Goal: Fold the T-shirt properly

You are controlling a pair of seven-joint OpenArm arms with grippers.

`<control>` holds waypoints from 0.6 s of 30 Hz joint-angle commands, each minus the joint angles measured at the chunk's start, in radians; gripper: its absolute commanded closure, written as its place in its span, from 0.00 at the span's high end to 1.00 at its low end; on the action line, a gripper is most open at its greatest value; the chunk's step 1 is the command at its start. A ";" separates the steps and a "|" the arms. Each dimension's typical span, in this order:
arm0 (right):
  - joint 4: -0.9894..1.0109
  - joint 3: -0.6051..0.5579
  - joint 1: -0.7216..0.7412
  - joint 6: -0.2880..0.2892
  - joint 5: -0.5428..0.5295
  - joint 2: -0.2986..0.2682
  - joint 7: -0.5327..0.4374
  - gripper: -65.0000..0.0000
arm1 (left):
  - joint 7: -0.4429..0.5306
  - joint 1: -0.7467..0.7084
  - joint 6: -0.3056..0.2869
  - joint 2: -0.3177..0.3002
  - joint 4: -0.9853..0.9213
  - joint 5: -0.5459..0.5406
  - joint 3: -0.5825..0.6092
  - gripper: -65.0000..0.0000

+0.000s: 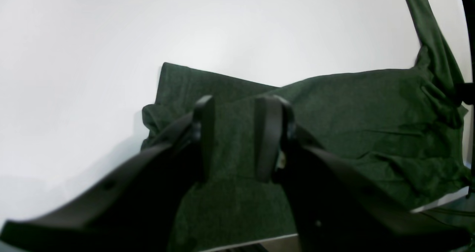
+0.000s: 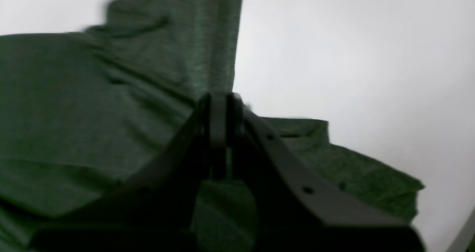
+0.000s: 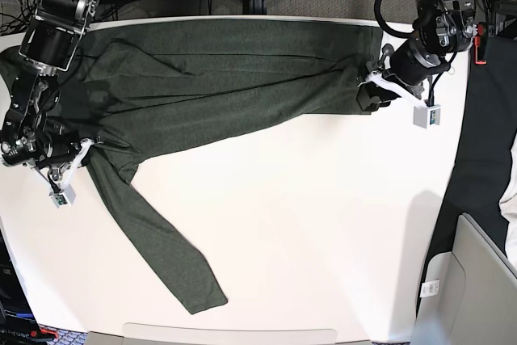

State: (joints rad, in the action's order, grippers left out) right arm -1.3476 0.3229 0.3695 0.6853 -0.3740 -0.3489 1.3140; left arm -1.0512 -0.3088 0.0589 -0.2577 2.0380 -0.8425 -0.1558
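The T-shirt (image 3: 226, 78), dark olive green, lies spread along the far side of the white table (image 3: 323, 224). One long sleeve (image 3: 161, 240) runs down toward the front edge. My left gripper (image 3: 365, 96) hovers at the shirt's right-hand edge. In the left wrist view it (image 1: 237, 105) stands open, and the cloth (image 1: 371, 111) shows between its fingers. My right gripper (image 3: 85, 149) is at the shirt's left side, where the sleeve joins the body. In the right wrist view it (image 2: 222, 107) is shut, with creases in the fabric (image 2: 74, 96) running to its tips.
A grey bin (image 3: 477, 280) stands off the table at the lower right. A black cloth (image 3: 489, 119) hangs along the table's right side. Cables and dark equipment line the far edge behind the shirt.
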 commanded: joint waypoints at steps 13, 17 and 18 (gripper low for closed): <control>-0.240 0.000 -0.234 0.004 -0.329 -0.103 0.082 0.01 | 0.010 0.007 -0.004 -0.005 0.017 -0.013 -0.005 0.28; -0.330 0.005 -0.324 0.013 -0.394 -0.138 0.082 0.01 | 0.010 0.007 -0.004 -0.005 0.017 -0.013 -0.005 0.28; -0.347 0.005 -0.343 0.013 -0.403 -0.144 0.082 0.01 | 0.010 0.007 -0.004 -0.005 0.017 -0.013 -0.005 0.28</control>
State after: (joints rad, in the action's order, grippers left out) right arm -1.6783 0.3218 0.0116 0.6960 -0.7612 -0.4767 1.3998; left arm -1.0508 -0.3077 0.0593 -0.2573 2.0380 -0.8417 -0.1562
